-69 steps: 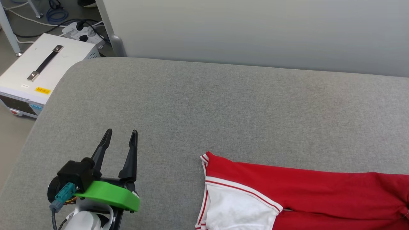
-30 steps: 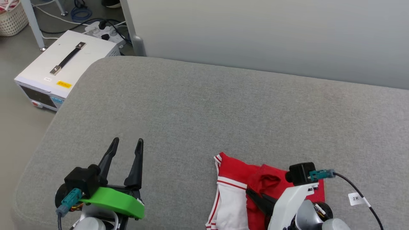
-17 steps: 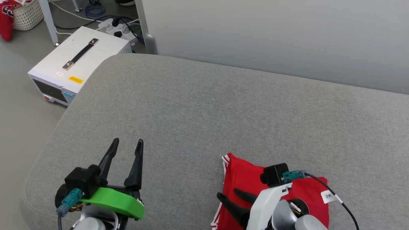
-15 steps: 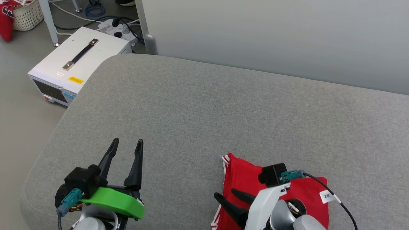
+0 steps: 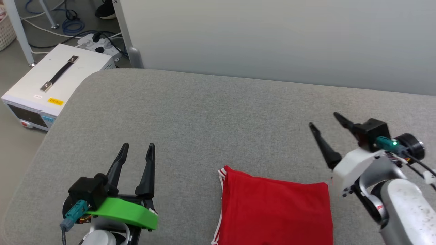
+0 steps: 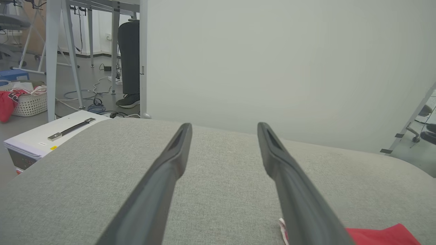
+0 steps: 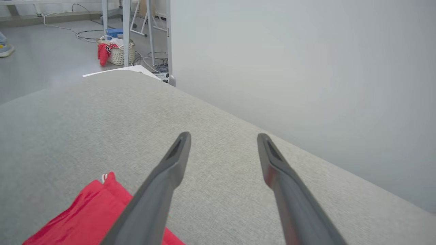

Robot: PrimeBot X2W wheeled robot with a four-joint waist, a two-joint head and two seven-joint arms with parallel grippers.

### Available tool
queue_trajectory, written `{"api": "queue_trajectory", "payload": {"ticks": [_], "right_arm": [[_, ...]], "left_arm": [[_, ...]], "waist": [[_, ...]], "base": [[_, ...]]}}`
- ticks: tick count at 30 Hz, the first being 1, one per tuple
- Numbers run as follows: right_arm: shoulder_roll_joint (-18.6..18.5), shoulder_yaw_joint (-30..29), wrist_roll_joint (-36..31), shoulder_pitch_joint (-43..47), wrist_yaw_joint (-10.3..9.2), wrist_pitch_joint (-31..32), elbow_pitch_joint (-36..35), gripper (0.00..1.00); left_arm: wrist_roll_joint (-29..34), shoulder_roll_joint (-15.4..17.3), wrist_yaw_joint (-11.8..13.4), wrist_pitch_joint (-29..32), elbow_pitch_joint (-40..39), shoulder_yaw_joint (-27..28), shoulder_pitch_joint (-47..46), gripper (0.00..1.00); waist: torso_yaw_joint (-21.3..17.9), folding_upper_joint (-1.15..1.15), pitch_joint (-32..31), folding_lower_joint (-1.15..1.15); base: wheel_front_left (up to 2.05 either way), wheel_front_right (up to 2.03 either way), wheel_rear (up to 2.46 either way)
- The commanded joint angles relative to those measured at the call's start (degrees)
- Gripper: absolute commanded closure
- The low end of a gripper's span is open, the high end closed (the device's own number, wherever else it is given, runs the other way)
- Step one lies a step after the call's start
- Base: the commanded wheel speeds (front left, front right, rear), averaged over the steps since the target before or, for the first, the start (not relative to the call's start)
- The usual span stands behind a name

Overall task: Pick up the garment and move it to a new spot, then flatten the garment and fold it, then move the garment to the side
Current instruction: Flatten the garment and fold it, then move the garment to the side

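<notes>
the red garment lies folded into a compact rectangle on the grey upholstered cushion, at the near edge of the head view and a little right of centre. its plain red side faces up, and a sliver of white-and-red striped trim shows at its far left corner and along its left edge. nothing touches it.

the right gripper hangs just past the garment's right edge, above the cushion, with its two dark fingers spread wide and empty, pointing away and to the left. in the right wrist view the red cloth sits below and left of those fingers.

the left gripper is well apart from the garment on the left, fingers also spread with nothing between them, pointing towards the pale partition panel behind the cushion.

on the floor beyond the cushion's left corner stands a white box with a black handle, with a power strip and cables behind it. the right wrist view shows a wicker basket with red cloth in it farther off.
</notes>
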Motion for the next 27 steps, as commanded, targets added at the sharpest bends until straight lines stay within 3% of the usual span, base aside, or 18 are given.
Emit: {"api": "queue_trajectory", "payload": {"ticks": [1, 9, 15, 18, 21, 22, 27], "right_arm": [[-1.2, -1.5, -0.9, -0.3, -0.04, -1.1, -0.9, 0.00], [-5.2, -12.2, -2.7, 6.5, -0.04, -4.9, -6.9, 0.00], [-1.3, -19.3, -4.0, 13.3, -0.04, -8.0, -13.1, 0.00], [2.5, -21.7, -4.4, 17.0, -0.04, -10.0, -16.4, 0.00], [5.0, -22.2, -4.9, 19.7, -0.04, -11.2, -17.6, 0.00], [7.5, -22.7, -4.7, 21.7, -0.04, -11.4, -17.2, 0.00], [9.4, -22.7, -4.3, 22.4, -0.04, -11.6, -17.1, 0.00]], "left_arm": [[0.3, -0.8, 0.0, -0.3, -0.2, 0.4, 0.6, 0.00], [2.5, -3.0, -1.2, -0.3, -0.8, 1.8, 1.3, 0.00], [4.6, -5.0, -2.5, -0.3, -1.2, 3.1, 1.9, 0.00], [5.9, -6.3, -3.8, -0.3, -1.3, 3.8, 2.8, 0.00], [7.2, -7.2, -4.7, -0.3, -1.1, 3.9, 3.3, 0.00], [8.1, -8.1, -5.4, -0.3, -1.2, 4.0, 3.5, 0.00], [9.8, -8.8, -6.2, -0.3, -0.8, 4.0, 3.6, 0.00]], "waist": [[-1.3, 0.00, -0.1, 0.00], [-3.7, 0.00, 0.2, 0.00], [-4.7, 0.00, 0.6, 0.00], [-5.0, 0.00, 0.8, 0.00], [-4.9, 0.00, 0.8, 0.00], [-4.7, 0.00, 0.7, 0.00], [-4.4, 0.00, 0.6, 0.00]], "base": [[0.00, 0.00, 0.00], [0.00, 0.00, 0.00], [0.00, 0.00, 0.00], [0.00, 0.00, 0.00], [0.00, 0.00, 0.00], [0.00, 0.00, 0.00], [0.00, 0.00, 0.00]]}}
